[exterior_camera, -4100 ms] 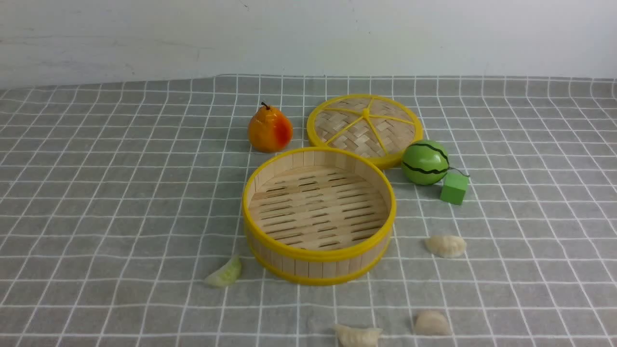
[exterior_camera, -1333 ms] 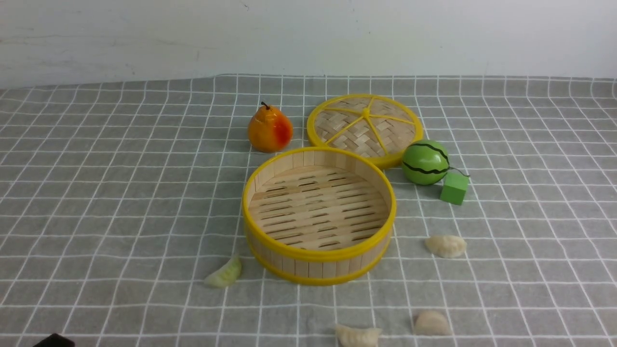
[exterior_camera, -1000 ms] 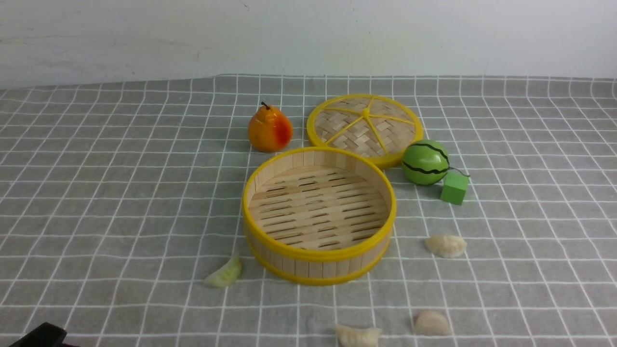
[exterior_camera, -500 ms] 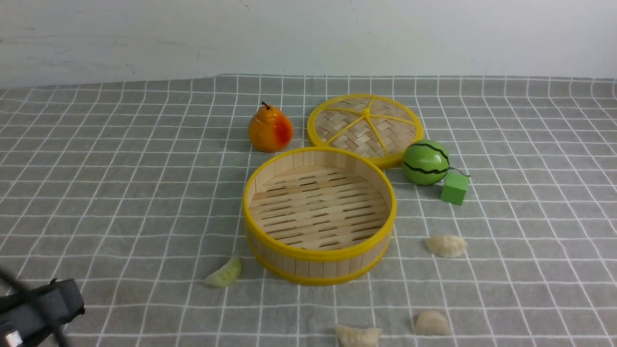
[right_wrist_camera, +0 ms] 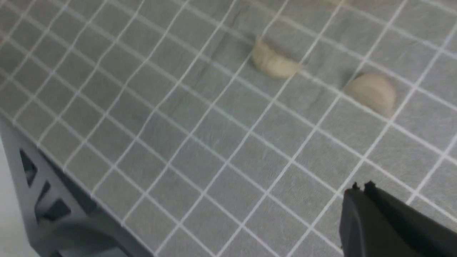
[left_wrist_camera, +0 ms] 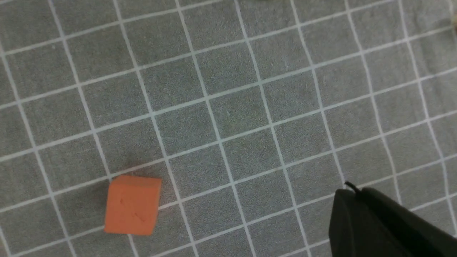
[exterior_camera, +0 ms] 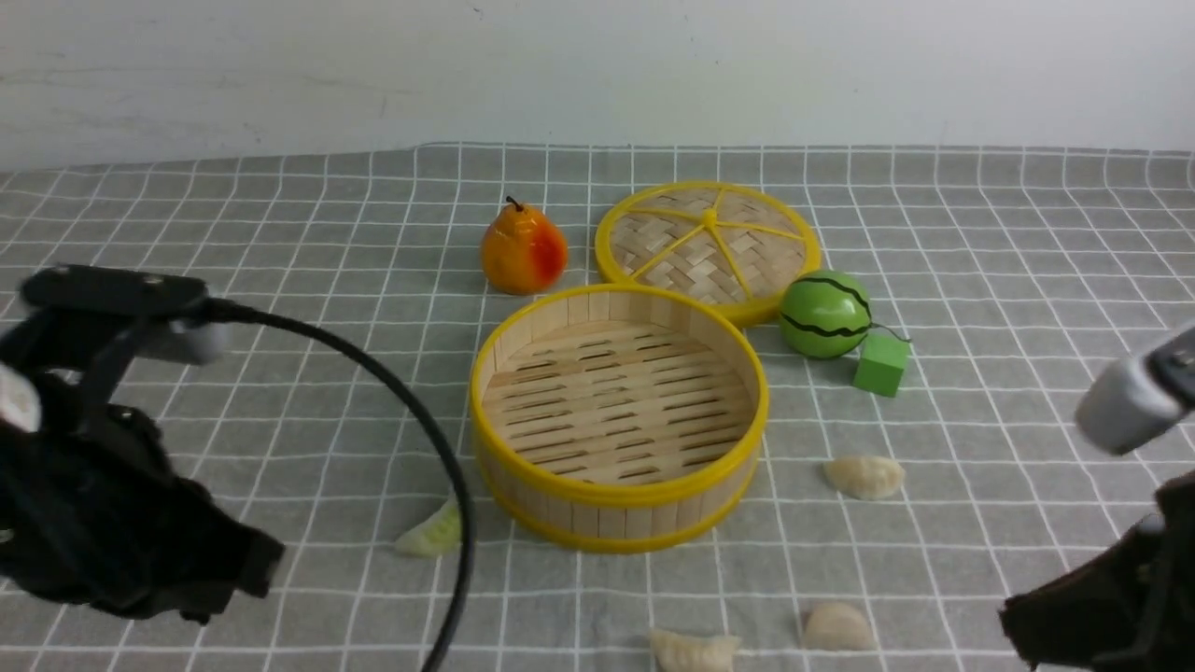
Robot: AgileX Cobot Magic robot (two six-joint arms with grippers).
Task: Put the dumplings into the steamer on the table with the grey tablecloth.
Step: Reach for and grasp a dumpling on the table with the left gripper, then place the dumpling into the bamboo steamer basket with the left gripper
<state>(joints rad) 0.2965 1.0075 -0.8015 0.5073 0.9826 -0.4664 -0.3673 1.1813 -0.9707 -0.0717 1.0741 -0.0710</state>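
The round bamboo steamer (exterior_camera: 611, 519) stands empty in the middle of the grey tablecloth (exterior_camera: 280, 280). A pale green dumpling (exterior_camera: 431, 534) lies at its front left. Three cream dumplings lie to the right and front: one (exterior_camera: 864, 476), another (exterior_camera: 837, 625) and a third (exterior_camera: 693, 650). The right wrist view shows two of them (right_wrist_camera: 275, 63) (right_wrist_camera: 371, 93), well ahead of my right gripper (right_wrist_camera: 360, 187), which is shut and empty. My left gripper (left_wrist_camera: 351, 191) is shut over bare cloth. The left arm (exterior_camera: 112, 485) and right arm (exterior_camera: 1111, 597) hang at the near corners.
A pear (exterior_camera: 523, 250), the woven lid (exterior_camera: 707, 245), a watermelon ball (exterior_camera: 823, 315) and a green cube (exterior_camera: 879, 364) sit behind or to the right of the steamer. An orange cube (left_wrist_camera: 132, 204) lies near my left gripper. The table's edge (right_wrist_camera: 53, 153) shows in the right wrist view.
Both arms have risen into the front view, the left from the bottom left corner, the right at the bottom right. The steamer and the dumplings have not moved.
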